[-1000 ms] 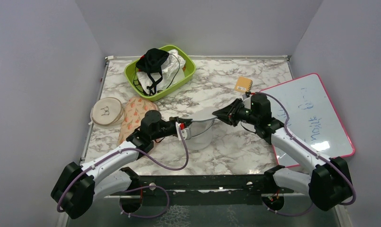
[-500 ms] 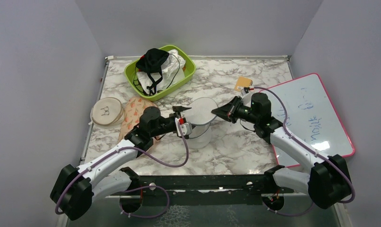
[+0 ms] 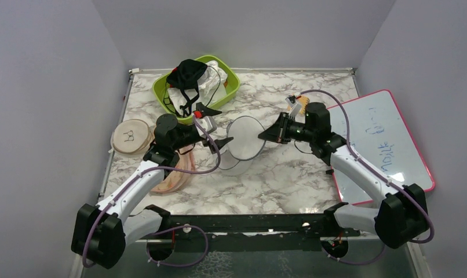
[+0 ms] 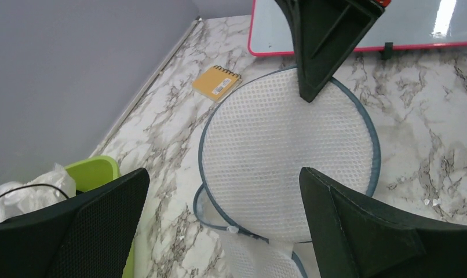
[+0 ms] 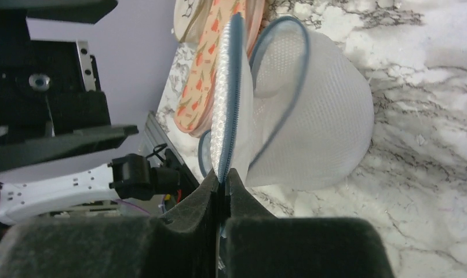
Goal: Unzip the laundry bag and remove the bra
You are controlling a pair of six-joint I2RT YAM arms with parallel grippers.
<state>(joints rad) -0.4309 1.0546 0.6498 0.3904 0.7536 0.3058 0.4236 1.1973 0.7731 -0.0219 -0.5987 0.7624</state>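
Observation:
The laundry bag stands unzipped in the middle of the table. Its round white mesh lid is tipped up on edge over the lower half. My right gripper is shut on the grey-blue zip band at the lid's rim. My left gripper hangs open just left of the lid, touching nothing, and the lid lies beyond the gap between its fingers. A peach padded garment with orange print, the bra as far as I can tell, lies on the table under my left arm, outside the bag.
A green bin at the back holds a black strappy garment and white cloth. A beige round disc lies at the left edge. An orange notepad sits behind the bag. A pink-framed whiteboard covers the right side.
My left gripper let go of the bag, opened wide and rose. The right gripper closed on the rim and tipped the lid upright.

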